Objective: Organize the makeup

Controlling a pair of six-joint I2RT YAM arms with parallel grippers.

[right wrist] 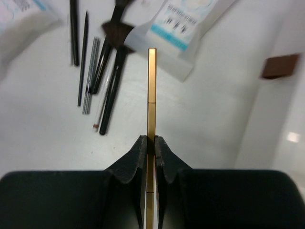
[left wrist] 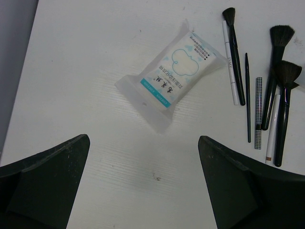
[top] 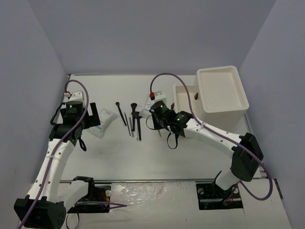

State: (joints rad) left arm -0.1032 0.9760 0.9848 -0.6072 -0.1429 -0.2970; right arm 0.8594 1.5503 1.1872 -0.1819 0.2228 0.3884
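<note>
White table (top: 119, 160), my right gripper (right wrist: 150, 143) pinching a gold stick (right wrist: 151, 86) beside the brush row (right wrist: 113, 88), left gripper (left wrist: 143, 140) spread, packet (left wrist: 174, 76) just ahead.

Big white box (top: 221, 90), standing on the white table (top: 143, 155) just right of and beyond the right gripper (right wrist: 150, 143), with a tray-like top open upward. Lower open compartment (top: 183, 95) jutting out toward that gripper, close beside it. Brown knob (right wrist: 280, 66) ahead and to the right of the same gripper, on the white front. Pale lilac walls (top: 143, 33) around three sides.
</note>
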